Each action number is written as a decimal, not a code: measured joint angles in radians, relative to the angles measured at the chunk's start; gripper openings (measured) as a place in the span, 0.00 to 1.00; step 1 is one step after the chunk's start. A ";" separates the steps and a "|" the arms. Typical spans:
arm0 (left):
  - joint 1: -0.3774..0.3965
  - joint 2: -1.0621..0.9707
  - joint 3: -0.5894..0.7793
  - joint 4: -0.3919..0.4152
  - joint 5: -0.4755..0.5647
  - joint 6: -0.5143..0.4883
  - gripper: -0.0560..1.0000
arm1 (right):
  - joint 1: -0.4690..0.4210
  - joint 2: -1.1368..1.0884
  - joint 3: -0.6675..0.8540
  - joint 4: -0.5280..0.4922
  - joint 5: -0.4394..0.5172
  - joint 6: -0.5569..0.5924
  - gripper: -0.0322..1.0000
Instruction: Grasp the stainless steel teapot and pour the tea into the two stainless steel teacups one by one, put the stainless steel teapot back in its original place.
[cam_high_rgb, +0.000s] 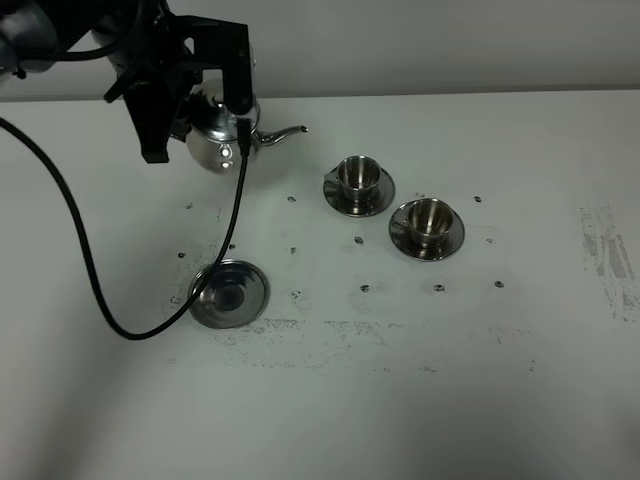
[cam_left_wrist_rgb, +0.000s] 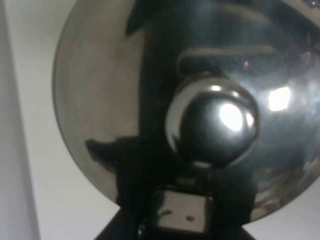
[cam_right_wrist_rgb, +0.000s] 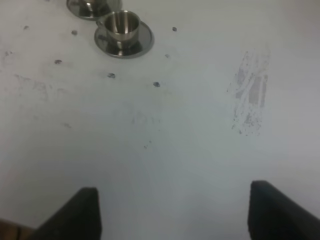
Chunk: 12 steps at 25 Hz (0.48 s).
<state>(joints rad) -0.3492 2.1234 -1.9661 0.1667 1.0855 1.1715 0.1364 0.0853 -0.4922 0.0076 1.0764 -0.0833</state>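
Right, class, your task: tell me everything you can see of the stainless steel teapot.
The stainless steel teapot is mirror-bright metal, round-bellied, with a domed lid topped by a ball knob and a thin curved spout pointing right in the high view. It is upright and level over the back of the table, left of centre, well away from the round coaster. The left gripper covers it from above and seems shut on its hidden handle. Whether its base touches the table cannot be told.

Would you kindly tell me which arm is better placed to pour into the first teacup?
Left: the left tool grips the stainless steel teapot, spout toward the teacups; the right tool hangs open and empty above the table.
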 joint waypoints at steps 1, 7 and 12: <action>0.000 0.025 -0.031 0.001 0.005 0.001 0.22 | 0.000 0.000 0.000 0.000 0.000 0.000 0.60; -0.017 0.142 -0.171 0.042 0.020 0.002 0.22 | 0.000 0.000 0.000 0.000 0.000 0.000 0.60; -0.039 0.201 -0.238 0.053 -0.005 0.007 0.22 | 0.000 0.000 0.000 0.000 0.000 0.000 0.60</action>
<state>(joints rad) -0.3886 2.3245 -2.2044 0.2201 1.0809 1.1780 0.1364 0.0853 -0.4922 0.0076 1.0764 -0.0833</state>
